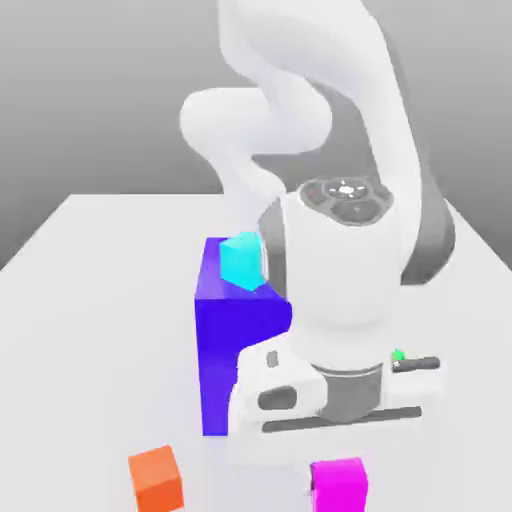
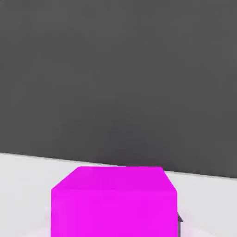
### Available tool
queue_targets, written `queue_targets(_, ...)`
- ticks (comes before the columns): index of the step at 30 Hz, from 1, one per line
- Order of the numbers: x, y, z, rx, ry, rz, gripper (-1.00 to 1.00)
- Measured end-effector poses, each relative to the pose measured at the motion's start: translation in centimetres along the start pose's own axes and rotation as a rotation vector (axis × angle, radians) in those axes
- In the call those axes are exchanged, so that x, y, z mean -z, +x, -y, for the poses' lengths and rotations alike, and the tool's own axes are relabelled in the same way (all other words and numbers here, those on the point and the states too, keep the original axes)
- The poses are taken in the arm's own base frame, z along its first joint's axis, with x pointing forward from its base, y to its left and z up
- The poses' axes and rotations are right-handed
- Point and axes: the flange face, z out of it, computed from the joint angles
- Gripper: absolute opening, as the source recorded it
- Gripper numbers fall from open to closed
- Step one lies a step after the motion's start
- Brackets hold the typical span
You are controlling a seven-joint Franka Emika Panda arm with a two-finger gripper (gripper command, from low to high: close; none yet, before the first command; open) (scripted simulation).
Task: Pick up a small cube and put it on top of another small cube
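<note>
An orange cube (image 1: 157,478) sits on the tabletop (image 1: 90,300) at the exterior view's left, a big blue block (image 1: 225,345) topped by a cyan cube (image 1: 242,260) behind it. Rightward, my fingers have closed, apparently around the small magenta cube (image 1: 338,484) under my hand.

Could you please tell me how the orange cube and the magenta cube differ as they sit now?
The orange cube lies out in the open on the table; the magenta cube sits directly under the robot's hand. The orange cube looks turned at an angle, the magenta cube squarer. Both are small plain cubes.
</note>
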Motion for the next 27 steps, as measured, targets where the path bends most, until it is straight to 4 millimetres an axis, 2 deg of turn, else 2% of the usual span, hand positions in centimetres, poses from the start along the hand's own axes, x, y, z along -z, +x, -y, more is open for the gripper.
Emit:
queue_targets(3,1.2,-5.7,1.0,0.135,0.012,0.021,-1.0)
queue_targets(5,1.8,-10.2,1.7,0.247,0.015,0.032,-1.0)
queue_targets(7,2.2,-14.4,1.7,0.353,0.012,0.039,-1.0)
queue_targets(14,2.4,-23.3,-3.3,0.615,-0.031,0.024,-1.0)
queue_targets(16,1.4,-24.2,-5.4,0.63,-0.068,0.028,-1.0)
queue_targets(17,0.8,-24.2,-5.9,0.63,-0.077,0.028,-1.0)
queue_targets(24,-4.4,-24.1,-6.8,0.624,-0.087,0.026,-1.0)
queue_targets(25,-5.0,-24.4,-6.8,0.63,-0.085,0.028,1.0)
queue_targets(27,-5.0,-24.1,-6.9,0.621,-0.085,0.027,1.0)
